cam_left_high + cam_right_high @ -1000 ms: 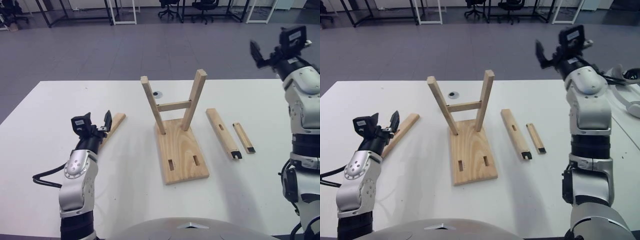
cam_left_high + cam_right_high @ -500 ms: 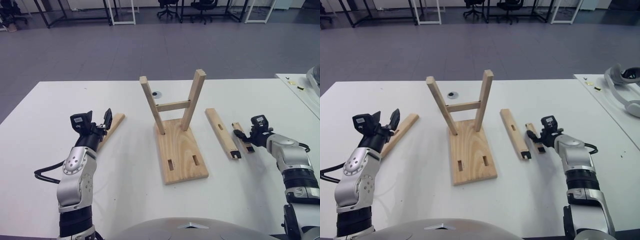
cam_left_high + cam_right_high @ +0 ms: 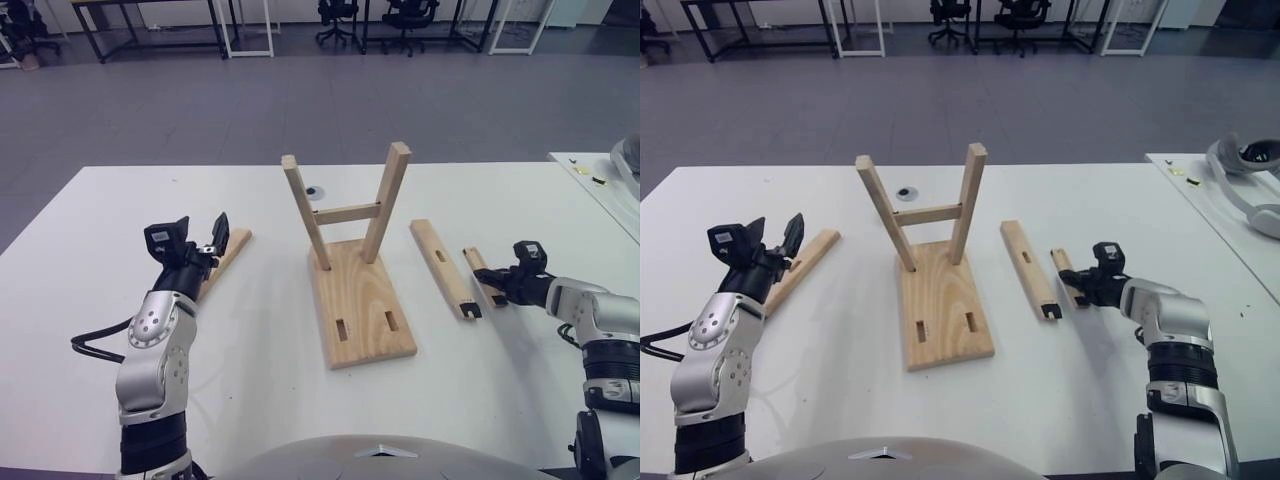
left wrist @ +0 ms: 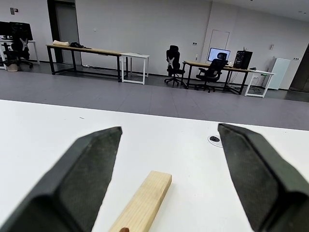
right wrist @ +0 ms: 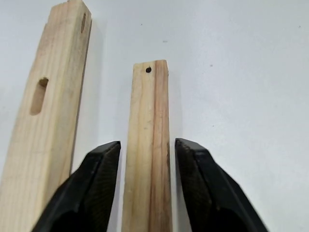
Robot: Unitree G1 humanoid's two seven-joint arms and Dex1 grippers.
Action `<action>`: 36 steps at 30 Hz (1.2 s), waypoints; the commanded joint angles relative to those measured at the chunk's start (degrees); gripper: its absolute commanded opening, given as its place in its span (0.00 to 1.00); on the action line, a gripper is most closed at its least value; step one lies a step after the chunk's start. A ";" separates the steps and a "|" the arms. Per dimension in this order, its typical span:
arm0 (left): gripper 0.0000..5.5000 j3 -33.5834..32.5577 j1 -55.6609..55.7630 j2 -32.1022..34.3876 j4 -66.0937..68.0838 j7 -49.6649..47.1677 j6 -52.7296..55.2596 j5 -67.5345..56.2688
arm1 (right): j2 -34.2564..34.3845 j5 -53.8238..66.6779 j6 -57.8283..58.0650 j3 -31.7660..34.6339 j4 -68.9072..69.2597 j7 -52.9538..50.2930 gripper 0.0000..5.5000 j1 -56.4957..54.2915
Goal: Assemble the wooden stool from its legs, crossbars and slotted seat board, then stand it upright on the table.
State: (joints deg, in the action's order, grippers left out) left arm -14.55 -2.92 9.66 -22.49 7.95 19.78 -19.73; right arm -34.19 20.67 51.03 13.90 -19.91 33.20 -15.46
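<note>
Your right gripper [image 3: 499,285] sits low at the bench [image 3: 260,390] surface toward its right edge. Its fingers [image 5: 99,186] stand apart, one on each side of the near end of the short loose crossbar [image 5: 147,116]. Narrow gaps of white show on both sides, so it straddles the wood and is not clamped on it.

Just beside that crossbar, on the side toward the middle of the bench, the longer loose leg [image 3: 444,266] lies flat, with a slot cut in its upper face.

Your left gripper [image 3: 196,243] is off the surface near the left side of the bench, its fingers [image 4: 84,176] spread wide and holding nothing. The other loose leg [image 4: 145,203] lies flat on the bench, below them, pointing toward the far edge.

In the middle of the bench the slotted seat board [image 3: 362,300] lies flat. Two legs [image 3: 304,212] rise from its far end, the left one leaning a little outward, and a crossbar [image 3: 348,212] joins them partway up. The two slots [image 3: 343,328] at the board's near end are open.
</note>
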 commanded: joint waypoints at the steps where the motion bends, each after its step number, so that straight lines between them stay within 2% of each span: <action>1: 0.67 0.22 -0.16 0.05 -0.17 -0.61 0.56 0.24 | 2.33 -1.44 4.52 -3.52 -2.10 -1.18 0.27 5.68; 4: 0.67 0.03 0.25 0.89 0.07 -1.49 1.69 1.25 | 0.75 -5.74 -1.69 -9.79 2.46 -0.65 0.26 8.29; 7: 0.67 -0.92 2.95 2.33 -0.43 -0.45 3.88 -1.43 | 1.34 -9.45 -11.70 -9.77 3.88 -5.11 0.25 7.98; 9: 0.67 -3.79 8.92 4.47 -1.64 0.31 7.99 -7.46 | 1.36 -11.65 -21.55 -7.15 4.59 -9.47 0.24 4.12; 13: 0.67 -7.44 30.57 6.76 3.63 -1.55 15.68 -19.21 | 0.82 -14.52 -35.16 -5.88 10.14 -12.94 0.24 -6.08; 17: 0.67 -4.52 43.49 3.40 5.13 -2.08 28.05 -36.10 | 4.50 -7.28 -36.45 -5.68 21.46 -9.86 0.24 -16.39; 22: 0.67 -0.63 48.19 -2.64 7.32 -6.55 35.18 -50.16 | 9.73 -1.47 -34.76 -10.50 31.15 -6.47 0.24 -23.23; 32: 0.67 0.30 49.60 -4.07 8.97 -13.08 32.48 -53.59 | 12.26 3.28 -30.13 -16.51 40.50 -1.53 0.24 -19.75; 36: 0.53 -0.12 49.62 -3.62 9.63 -14.62 29.21 -51.13 | 12.24 2.72 -29.60 -17.00 41.09 -1.40 0.24 -18.24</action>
State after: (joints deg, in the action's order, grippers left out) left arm -14.80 45.78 5.70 -13.48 -5.62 49.84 -71.82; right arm -21.86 23.28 20.79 -2.86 20.78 31.48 -34.81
